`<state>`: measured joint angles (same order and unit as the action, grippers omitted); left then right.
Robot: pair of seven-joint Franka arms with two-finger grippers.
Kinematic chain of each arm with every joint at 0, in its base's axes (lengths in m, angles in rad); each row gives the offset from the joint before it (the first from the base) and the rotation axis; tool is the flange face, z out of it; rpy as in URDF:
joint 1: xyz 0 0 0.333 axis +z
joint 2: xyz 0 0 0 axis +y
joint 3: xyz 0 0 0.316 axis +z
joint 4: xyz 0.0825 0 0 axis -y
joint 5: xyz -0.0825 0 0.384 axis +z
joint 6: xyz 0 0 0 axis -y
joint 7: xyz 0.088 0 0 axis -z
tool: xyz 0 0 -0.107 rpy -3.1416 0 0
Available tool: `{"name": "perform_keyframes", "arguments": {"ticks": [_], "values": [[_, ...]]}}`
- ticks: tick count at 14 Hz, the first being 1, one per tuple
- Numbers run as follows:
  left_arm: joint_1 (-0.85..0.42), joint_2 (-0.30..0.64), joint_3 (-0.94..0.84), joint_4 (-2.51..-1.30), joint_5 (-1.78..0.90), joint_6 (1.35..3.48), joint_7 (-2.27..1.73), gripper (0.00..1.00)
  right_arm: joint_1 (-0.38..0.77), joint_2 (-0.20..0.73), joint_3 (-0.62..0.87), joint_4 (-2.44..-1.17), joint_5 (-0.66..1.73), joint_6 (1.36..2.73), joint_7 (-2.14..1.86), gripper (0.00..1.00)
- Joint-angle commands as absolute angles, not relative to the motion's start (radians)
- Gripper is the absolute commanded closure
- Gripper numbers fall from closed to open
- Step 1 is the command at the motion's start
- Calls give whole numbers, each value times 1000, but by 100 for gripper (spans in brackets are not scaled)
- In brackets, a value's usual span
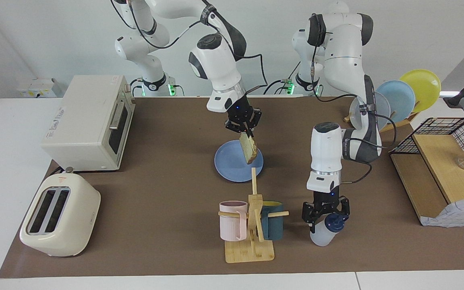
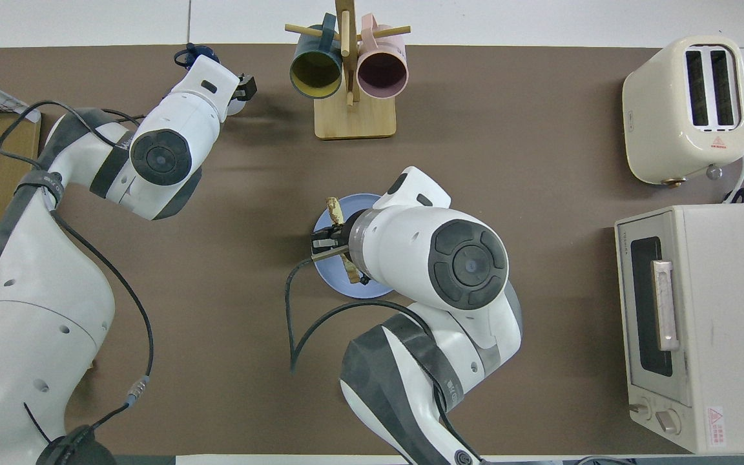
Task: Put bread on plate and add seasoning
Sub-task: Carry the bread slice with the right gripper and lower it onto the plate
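Bread hanging over plate at table's middle; seasoning beside mug rack, both farther from the robots than plate.

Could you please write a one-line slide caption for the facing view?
Right claw holds the bread over the plate; left claw at the seasoning.

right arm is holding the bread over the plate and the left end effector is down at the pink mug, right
Not quite. In the facing view the left end effector is down at the seasoning, not the pink mug. The right end effector does hold the bread over the plate.
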<state>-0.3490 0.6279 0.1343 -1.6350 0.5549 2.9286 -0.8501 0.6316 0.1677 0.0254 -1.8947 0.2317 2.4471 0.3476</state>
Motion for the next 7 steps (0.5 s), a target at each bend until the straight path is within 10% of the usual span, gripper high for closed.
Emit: {"name": "perform_keyframes", "arguments": {"ticks": [1,3,6,7], "values": [[-356,649,147,-1597,571,2908,-865,4,653,155,20,-1945,230,2508,379,100],[-360,663,147,-1597,578,2910,-865,32,655,155,20,-1960,230,2537,388,100],[-361,666,147,-1595,571,2910,-865,43,658,152,21,-1999,235,2603,414,100],[-359,669,147,-1594,569,2910,-865,75,666,158,21,-1999,236,2615,414,100]]}}
